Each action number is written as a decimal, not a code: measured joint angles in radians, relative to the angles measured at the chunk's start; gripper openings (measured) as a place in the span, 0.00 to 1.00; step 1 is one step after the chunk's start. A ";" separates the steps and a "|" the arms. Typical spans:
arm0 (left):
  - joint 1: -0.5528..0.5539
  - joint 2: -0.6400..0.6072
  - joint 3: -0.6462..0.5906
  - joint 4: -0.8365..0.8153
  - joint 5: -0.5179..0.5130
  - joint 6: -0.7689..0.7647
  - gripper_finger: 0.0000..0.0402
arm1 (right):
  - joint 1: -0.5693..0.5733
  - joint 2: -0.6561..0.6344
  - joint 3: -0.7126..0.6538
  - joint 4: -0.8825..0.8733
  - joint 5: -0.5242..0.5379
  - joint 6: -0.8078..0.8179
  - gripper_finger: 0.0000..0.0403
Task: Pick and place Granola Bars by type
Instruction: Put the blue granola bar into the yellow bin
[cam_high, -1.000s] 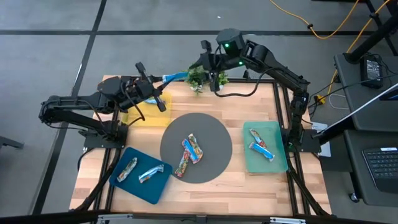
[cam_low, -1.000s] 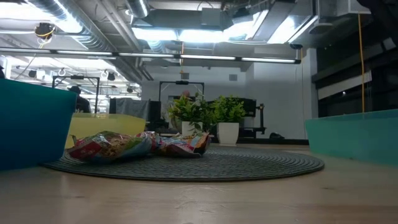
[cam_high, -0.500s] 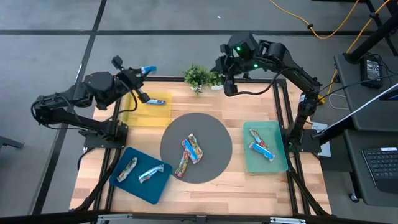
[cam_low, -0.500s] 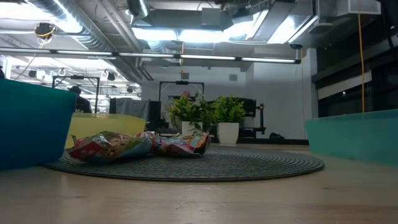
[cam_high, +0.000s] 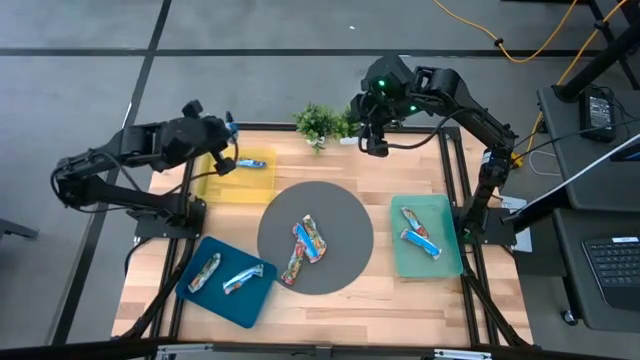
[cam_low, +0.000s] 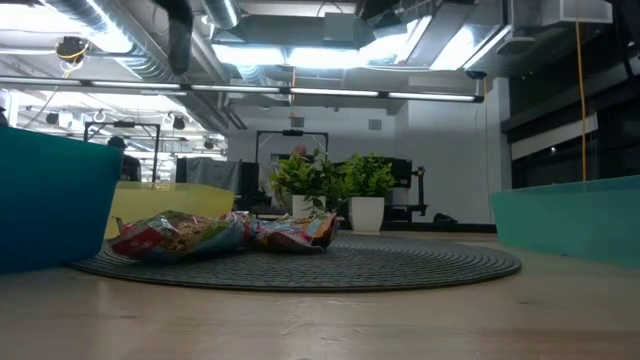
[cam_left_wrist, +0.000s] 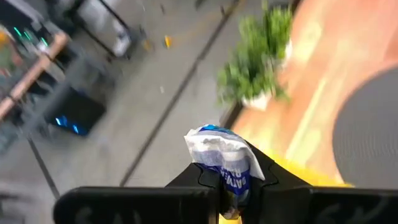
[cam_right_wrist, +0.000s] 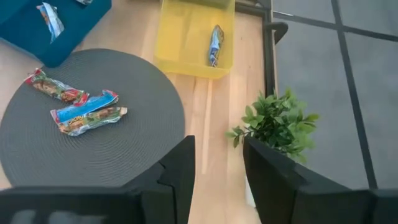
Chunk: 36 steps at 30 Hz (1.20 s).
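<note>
Your left pincer (cam_left_wrist: 233, 186) is clamped on a blue-and-white granola bar (cam_left_wrist: 222, 158), holding it up over the far-left edge of the counter (cam_high: 380, 190), above the yellow tray (cam_high: 215, 185); one blue bar (cam_high: 253, 163) already lies in that tray. Your right pincer (cam_right_wrist: 214, 165) hangs over the far edge of the counter beside the small potted plant (cam_high: 318, 124), its fingers (cam_right_wrist: 177, 171) parted with nothing between them; it is well apart from every bar. On the round grey mat (cam_high: 345, 215) in the middle you have three bars left in a loose cluster (cam_high: 305, 245) — two multicoloured and one blue, touching or overlapping one another. The dark blue tray (cam_high: 190, 290) at the near left holds two bars (cam_high: 225, 275) lying side by side but apart; the green tray (cam_high: 445, 255) at the right holds two more (cam_high: 418, 232) — one multicoloured, one blue — just beside each other. From counter height the mat's bars (cam_low: 215, 235) lie flat, with the plant (cam_low: 330, 185) behind them.
</note>
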 joint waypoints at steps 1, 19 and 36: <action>0.011 0.007 0.000 -0.027 0.013 -0.015 0.04 | 0.000 0.000 0.000 0.000 0.000 0.006 0.34; 0.193 0.052 -0.230 -0.094 0.219 -0.024 0.04 | 0.000 0.000 -0.123 0.025 -0.019 -0.026 0.34; 0.427 0.106 -0.512 0.047 0.408 0.152 0.04 | -0.001 -0.013 -0.141 0.031 -0.019 -0.021 0.34</action>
